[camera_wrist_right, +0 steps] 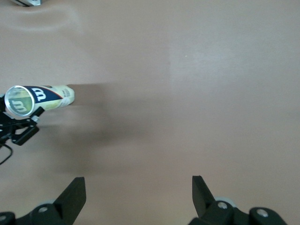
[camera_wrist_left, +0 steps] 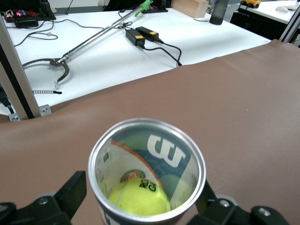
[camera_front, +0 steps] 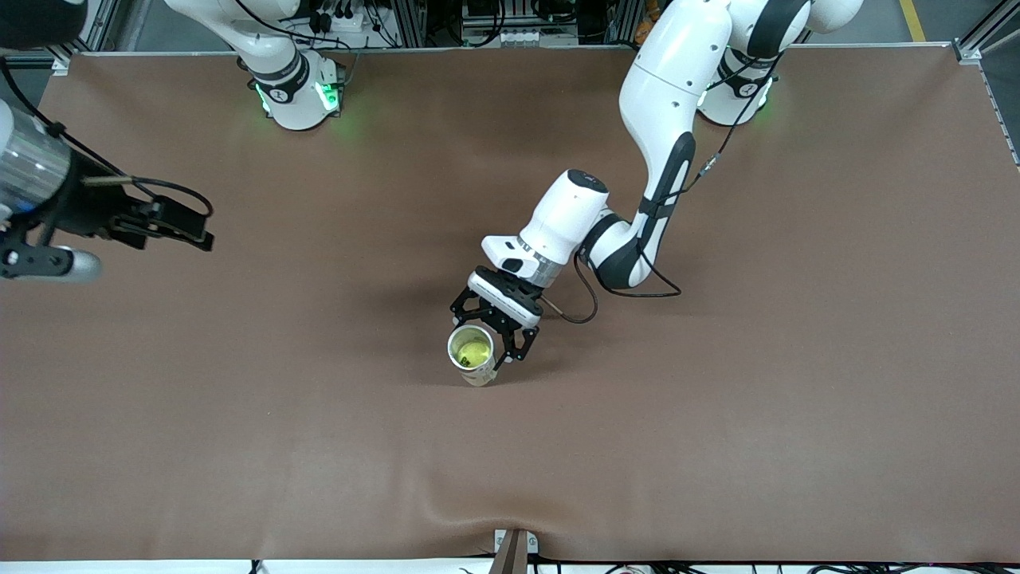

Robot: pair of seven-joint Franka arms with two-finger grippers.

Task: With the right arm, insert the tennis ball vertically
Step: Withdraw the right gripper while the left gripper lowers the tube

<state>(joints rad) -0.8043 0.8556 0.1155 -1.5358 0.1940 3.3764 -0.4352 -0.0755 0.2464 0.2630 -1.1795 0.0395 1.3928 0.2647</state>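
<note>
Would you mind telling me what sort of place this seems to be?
Probably a robotics lab: two white jointed arms bolted along a brown-covered table, aluminium framing and cables at its edge, and a reach-grabber tool on a white workbench alongside.

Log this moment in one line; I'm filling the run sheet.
left pincer: open around can | tennis ball: in can | right pincer: open, empty, waiting over table

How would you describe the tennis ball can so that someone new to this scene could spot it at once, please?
Start from the brown table and follow the left arm down to its hand near the middle. Standing upright between its black fingers is the tennis ball can, a clear tube with a silver rim. It is the only container on the table, with a yellow-green ball inside.
</note>
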